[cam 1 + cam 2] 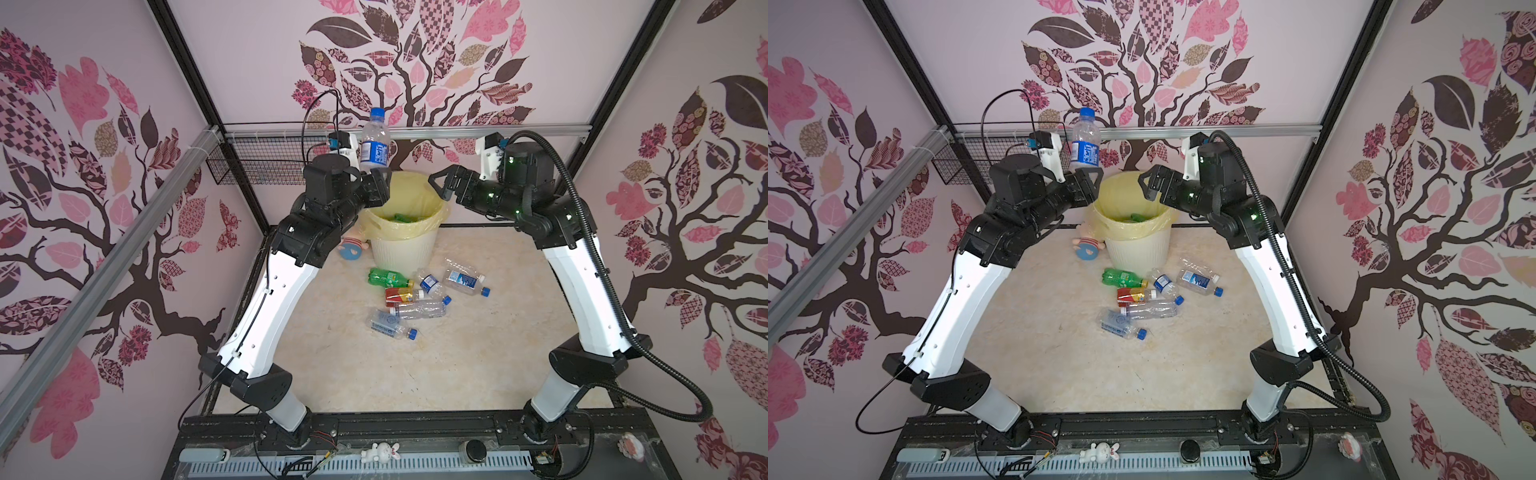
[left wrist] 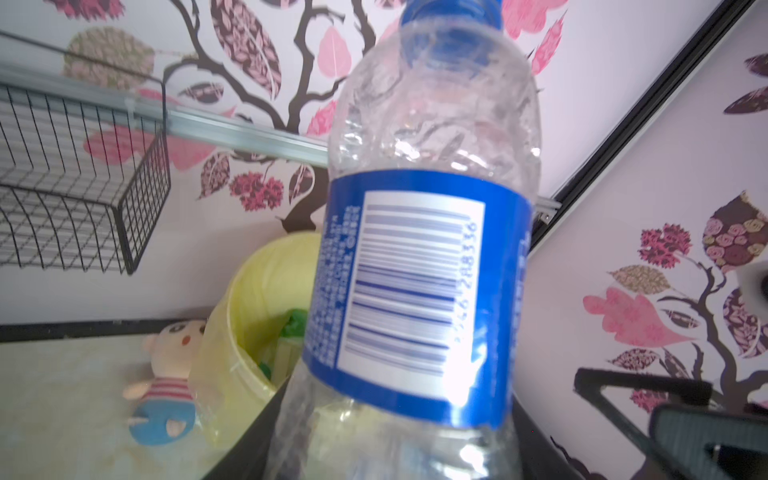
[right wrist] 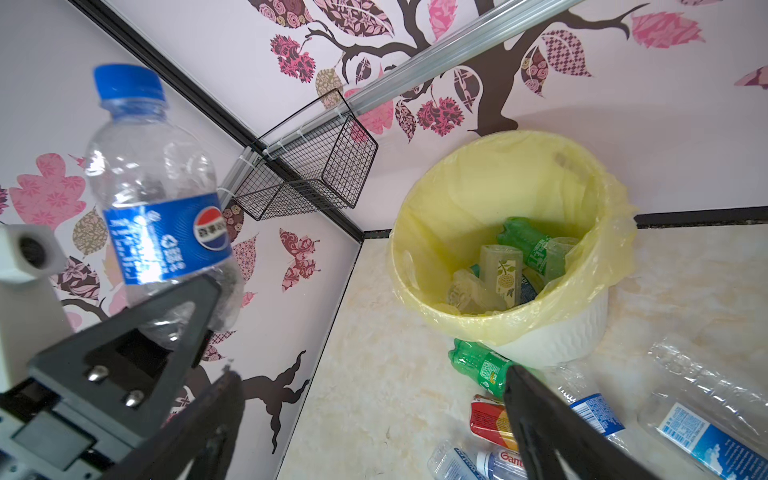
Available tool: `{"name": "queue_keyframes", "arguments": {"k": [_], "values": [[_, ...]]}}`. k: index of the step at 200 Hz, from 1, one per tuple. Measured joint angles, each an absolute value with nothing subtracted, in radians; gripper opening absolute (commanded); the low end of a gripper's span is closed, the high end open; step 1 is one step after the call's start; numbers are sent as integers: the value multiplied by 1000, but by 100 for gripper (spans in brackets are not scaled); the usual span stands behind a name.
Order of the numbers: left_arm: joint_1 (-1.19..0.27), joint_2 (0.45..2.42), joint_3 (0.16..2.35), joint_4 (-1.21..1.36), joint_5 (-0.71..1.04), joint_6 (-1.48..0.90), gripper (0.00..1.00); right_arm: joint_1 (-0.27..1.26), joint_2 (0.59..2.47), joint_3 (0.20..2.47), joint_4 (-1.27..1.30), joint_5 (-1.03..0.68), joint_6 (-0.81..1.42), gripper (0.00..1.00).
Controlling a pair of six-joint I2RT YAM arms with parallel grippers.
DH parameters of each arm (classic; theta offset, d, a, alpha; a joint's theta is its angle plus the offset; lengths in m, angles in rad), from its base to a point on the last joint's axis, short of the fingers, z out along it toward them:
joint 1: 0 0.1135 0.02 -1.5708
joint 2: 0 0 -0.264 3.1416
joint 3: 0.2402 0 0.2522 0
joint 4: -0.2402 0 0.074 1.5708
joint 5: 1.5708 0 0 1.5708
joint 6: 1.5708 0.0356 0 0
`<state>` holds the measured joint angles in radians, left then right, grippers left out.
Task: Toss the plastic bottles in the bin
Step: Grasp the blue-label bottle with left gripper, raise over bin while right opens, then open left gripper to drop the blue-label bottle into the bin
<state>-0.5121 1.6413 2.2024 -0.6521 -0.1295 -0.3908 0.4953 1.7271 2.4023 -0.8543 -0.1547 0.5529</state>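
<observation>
Left pincer (image 1: 377,176) was clamped on the lower end of a clear bottle (image 1: 375,141) with a blue cap and blue label. It held the bottle upright, just above the centre of both top views, over the left edge of the bin (image 1: 403,253). Right pincer (image 1: 440,185) stood with its jaws spread wide and nothing between them. It was level with the other pincer, to the right of the bottle and above the right side of the bin's mouth.

The bin stood at mid-frame near the far wall, lined with a yellow bag (image 1: 419,208). The right wrist view showed several dropped bottles (image 3: 511,266) inside it, one of them green.

Below the bin in the frame, six loose bottles (image 1: 419,309) lay on their sides in a close heap on the pale floor (image 1: 332,374). A green bottle (image 1: 384,277) lay just beside the bin's base, with a red-labelled bottle (image 1: 401,296) below it.

A plush doll (image 1: 353,247) lay just left of the bin. A black wire basket (image 1: 257,166) hung from the rail at the upper left.
</observation>
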Motion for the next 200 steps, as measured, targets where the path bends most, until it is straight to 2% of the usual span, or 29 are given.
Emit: {"name": "queue_keyframes", "arguments": {"k": [32, 79, 88, 119, 150, 200], "values": [[-512, 1713, 2338, -608, -146, -356, 51, 495, 1726, 2402, -850, -130, 529, 99], [-511, 1782, 2376, -540, -149, -354, 52, 495, 1690, 2336, -849, -109, 511, 99], [-510, 1812, 2376, -537, -142, -370, 59, 494, 1682, 2317, -847, -107, 511, 100], [-507, 1972, 2407, -600, -107, -431, 97, 487, 1672, 2291, -848, -107, 505, 100], [-509, 2069, 2410, -701, -92, -463, 97, 485, 1662, 2271, -847, -107, 496, 100], [-517, 1984, 2408, -722, -97, -460, 97, 483, 1654, 2246, -831, -112, 497, 100]]}}
